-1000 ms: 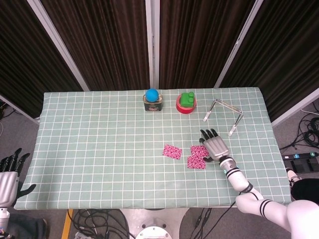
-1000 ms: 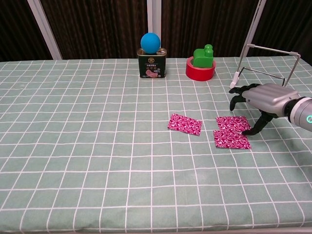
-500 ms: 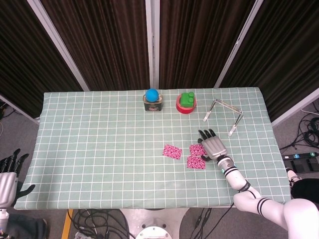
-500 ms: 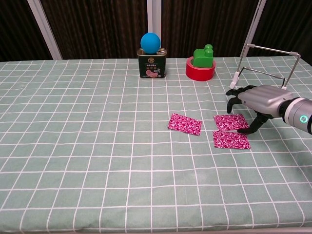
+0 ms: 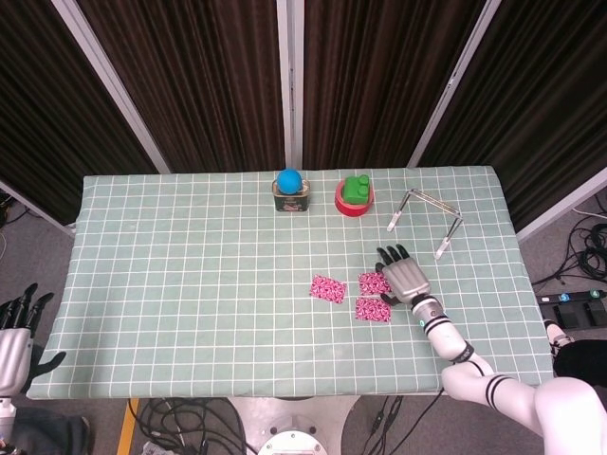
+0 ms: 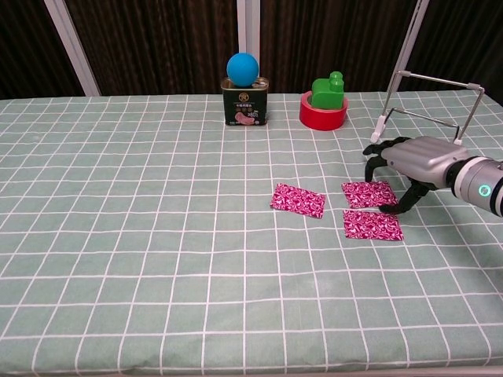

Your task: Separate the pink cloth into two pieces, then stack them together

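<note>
Right hand (image 6: 410, 166) — thumb pinning pink cloth (image 6: 368, 193)

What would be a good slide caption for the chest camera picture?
Robot's right hand touches one of three pink cloth pieces on a green checked tablecloth.

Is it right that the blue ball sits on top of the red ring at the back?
No. The blue ball sits on the dark tin can, as the chest view shows. The red ring beside it holds a green block.
</note>
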Robot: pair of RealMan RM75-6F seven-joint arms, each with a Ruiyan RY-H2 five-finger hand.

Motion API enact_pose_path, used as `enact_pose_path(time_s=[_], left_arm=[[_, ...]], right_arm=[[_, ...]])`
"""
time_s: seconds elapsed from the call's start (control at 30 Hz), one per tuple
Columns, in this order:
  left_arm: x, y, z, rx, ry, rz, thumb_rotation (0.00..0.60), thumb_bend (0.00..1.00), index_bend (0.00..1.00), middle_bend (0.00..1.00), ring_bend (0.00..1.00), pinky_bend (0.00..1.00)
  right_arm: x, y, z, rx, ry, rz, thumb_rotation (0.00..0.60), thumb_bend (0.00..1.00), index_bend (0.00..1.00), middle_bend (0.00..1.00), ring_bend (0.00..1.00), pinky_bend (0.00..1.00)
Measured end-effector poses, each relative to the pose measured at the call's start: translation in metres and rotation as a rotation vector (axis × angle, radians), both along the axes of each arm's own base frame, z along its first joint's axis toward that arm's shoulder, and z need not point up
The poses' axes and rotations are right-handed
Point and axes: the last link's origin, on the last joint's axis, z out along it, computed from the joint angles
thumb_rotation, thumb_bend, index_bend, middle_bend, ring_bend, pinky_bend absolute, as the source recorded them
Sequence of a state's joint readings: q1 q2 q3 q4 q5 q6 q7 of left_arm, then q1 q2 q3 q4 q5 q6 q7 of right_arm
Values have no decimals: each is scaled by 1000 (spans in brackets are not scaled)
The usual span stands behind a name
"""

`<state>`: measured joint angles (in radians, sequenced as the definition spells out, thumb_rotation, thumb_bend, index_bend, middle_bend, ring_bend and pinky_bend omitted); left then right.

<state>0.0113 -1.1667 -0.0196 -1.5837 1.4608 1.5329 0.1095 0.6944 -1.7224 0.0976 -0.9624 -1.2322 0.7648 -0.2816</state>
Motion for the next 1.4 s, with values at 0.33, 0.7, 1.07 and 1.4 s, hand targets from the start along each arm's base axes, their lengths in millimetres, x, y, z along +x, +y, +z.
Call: enact_pose_path(time_s=[0.33,0.7,1.07,1.4], left_arm=[[3,2,0,2,0,-11,600,60,185,131,133,157],[3,3,1,2,-4,-17,600,60,185,131,133,157],[-1,3,0,-3,-19,-12,600,61,185,131,133,157],[-5,2,0,-6,-27,-3,600,60,185,131,133,157]], right_arm=[[1,-3,17,-41,-38,-1,468,93,419,42,0,0],[38,5,6,3,-157,-3,455,93,407,41,0,0],[80,9,-35,43,-199,-65,397,92,389,39,0,0],[100,6,-50,22,-171,-85,385,93,379,36,0,0]])
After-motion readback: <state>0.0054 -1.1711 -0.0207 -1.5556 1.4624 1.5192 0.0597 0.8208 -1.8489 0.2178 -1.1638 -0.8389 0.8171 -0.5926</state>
